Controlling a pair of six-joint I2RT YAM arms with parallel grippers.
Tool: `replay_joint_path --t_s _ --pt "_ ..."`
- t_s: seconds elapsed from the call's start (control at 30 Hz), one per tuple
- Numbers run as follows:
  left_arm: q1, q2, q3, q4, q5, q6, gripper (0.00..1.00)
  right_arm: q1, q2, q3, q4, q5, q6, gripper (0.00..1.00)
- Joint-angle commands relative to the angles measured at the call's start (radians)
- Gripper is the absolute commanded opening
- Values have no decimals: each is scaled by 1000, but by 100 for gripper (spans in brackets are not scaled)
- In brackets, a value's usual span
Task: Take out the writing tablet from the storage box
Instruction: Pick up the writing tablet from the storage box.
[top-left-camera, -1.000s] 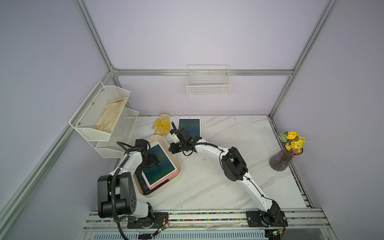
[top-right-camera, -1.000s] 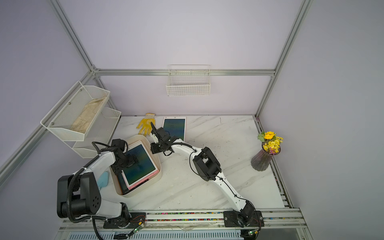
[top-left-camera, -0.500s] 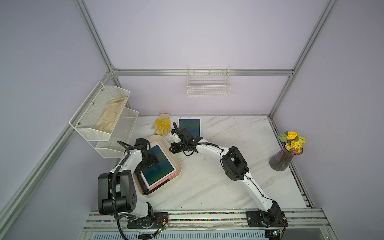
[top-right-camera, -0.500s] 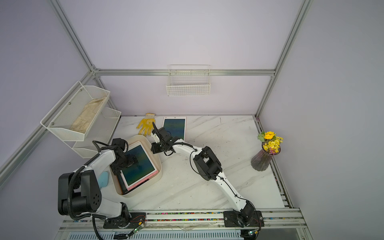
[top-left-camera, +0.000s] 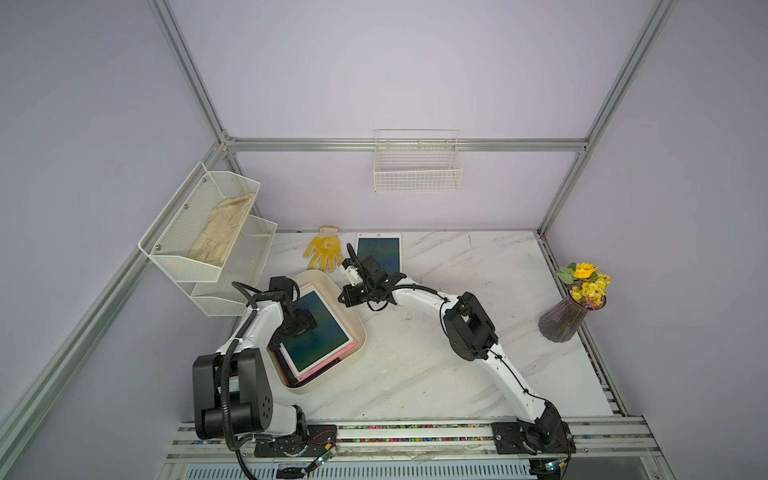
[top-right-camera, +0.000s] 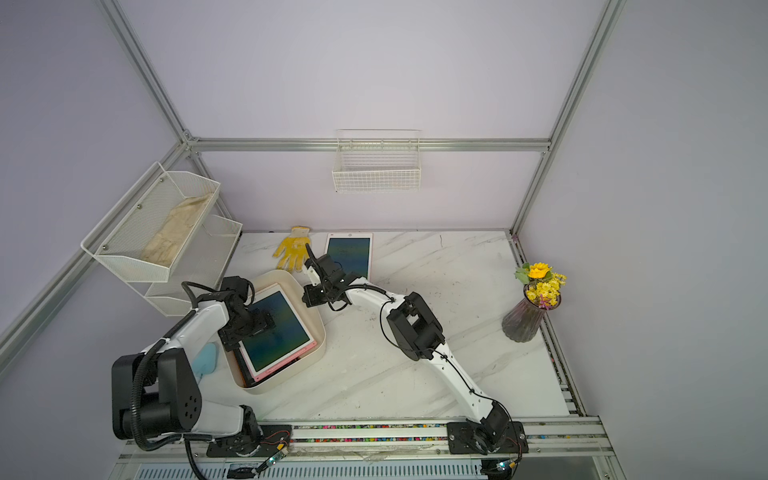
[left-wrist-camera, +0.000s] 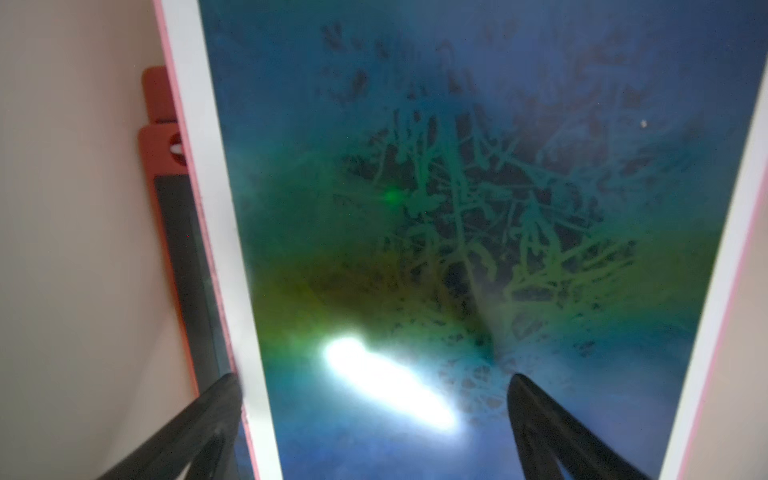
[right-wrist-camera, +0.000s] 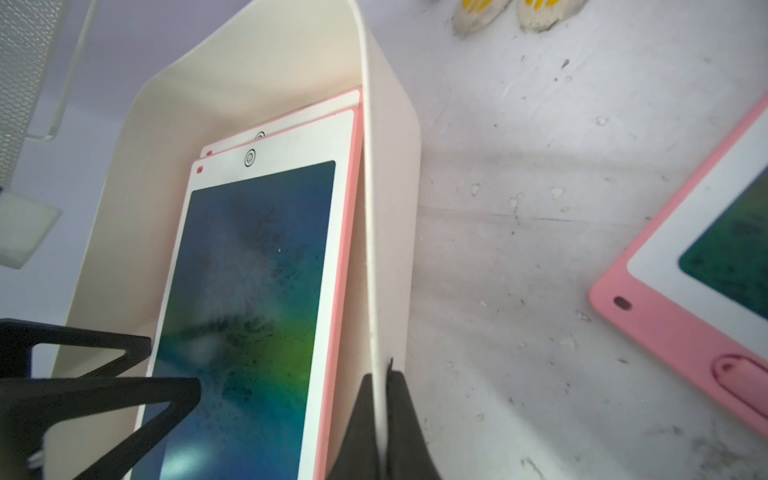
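A cream-white, shallow plastic storage box (top-left-camera: 345, 303) (top-right-camera: 311, 303) with rounded corners and smooth walls sits on the white marble table (top-left-camera: 436, 374), near the left arm's base. Inside it lies a stack of flat slates. The top one is the writing tablet (top-left-camera: 318, 332) (top-right-camera: 276, 328). It is a thin rectangle with a white border, pink edges and a dark glossy screen shading from blue to green and covered in faint scribbles. A small round button marks one short end. It lies face up, slightly askew over a matching pink-edged slate (right-wrist-camera: 291, 118) and an orange-framed dark slate (left-wrist-camera: 174, 232).

The left gripper (top-left-camera: 307, 325) (left-wrist-camera: 374, 386) hangs low over the writing tablet with its black fingers spread wide, holding nothing. In the left wrist view, one finger (left-wrist-camera: 208, 415) sits at the tablet's long pink edge, in the gap beside the box wall (left-wrist-camera: 83, 208). The other finger (left-wrist-camera: 540, 415) is over the screen. Whether either tip touches the tablet cannot be told.

The right gripper (top-left-camera: 347, 296) (right-wrist-camera: 380, 374) is clamped tight on the thin rim of the storage box (right-wrist-camera: 395, 187), one finger inside and one outside. The writing tablet (right-wrist-camera: 249, 291) lies just beside the inner finger.

Another pink-and-white tablet (top-left-camera: 379, 253) lies flat on the table beyond the box, next to a yellow work glove (top-left-camera: 324, 251).
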Motion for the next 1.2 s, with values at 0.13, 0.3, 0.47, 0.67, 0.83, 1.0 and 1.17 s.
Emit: replay_joint_path --t_s 0.13,0.3,0.47,0.67,0.83,1.0,1.17 --pt "7 -7 75 -31 6 -2 98 -25 41 -9 0 -56 -23 3" --pt "7 28 83 -24 13 -5 98 -28 39 -13 6 -61 -23 3" --pt "7 12 89 -25 12 -5 98 -29 45 -9 5 -66 -22 2" --pt "7 -19 108 -43 13 -2 98 -28 45 -8 8 -68 -18 2" --pt "8 -49 116 -49 24 -8 97 -28 44 -9 8 -60 -16 2" --pt "11 -88 131 -63 18 -19 97 -28 35 -17 13 -54 -12 0" --pt "13 -81 131 -63 30 -20 97 -28 31 -22 20 -54 -10 0"
